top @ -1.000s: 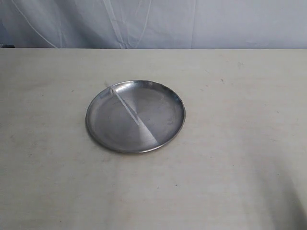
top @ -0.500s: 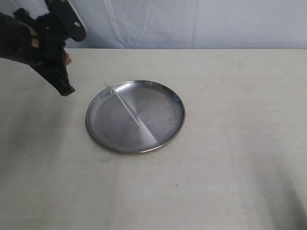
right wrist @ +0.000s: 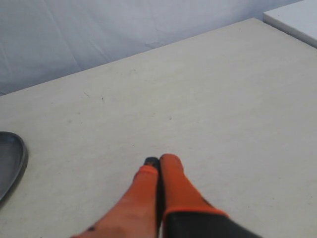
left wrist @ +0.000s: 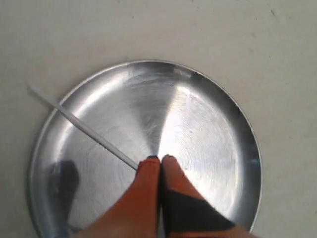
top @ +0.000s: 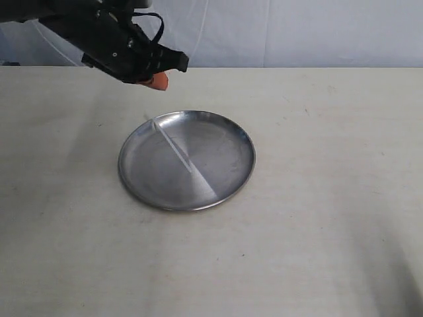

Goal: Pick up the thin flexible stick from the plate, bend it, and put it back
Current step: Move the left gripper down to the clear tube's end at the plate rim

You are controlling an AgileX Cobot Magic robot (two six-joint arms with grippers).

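The plate [top: 225, 173] lies on the cream table, shiny and round; the left wrist view shows it from above as the plate [left wrist: 213, 129]. The thin flexible stick [top: 170, 145] rests straight across its left half, one end poking past the far-left rim. In the left wrist view the stick [left wrist: 84, 130] runs diagonally and disappears behind the orange fingertips. My left gripper [top: 160, 80] hovers above the table just behind the plate's far-left rim, shut and empty, seen as the left gripper [left wrist: 160, 158]. My right gripper [right wrist: 159, 160] is shut over bare table, with the plate's edge [right wrist: 12, 156] off to one side.
A pale blue-white cloth [top: 297, 33] hangs behind the table's far edge. A white slab corner [right wrist: 297, 20] sits at the table's far side in the right wrist view. The right arm is outside the exterior view.
The left arm entered from the upper left, then swung right; its gripper now sits behind the plate's far-left rim. Plate and stick have not moved.
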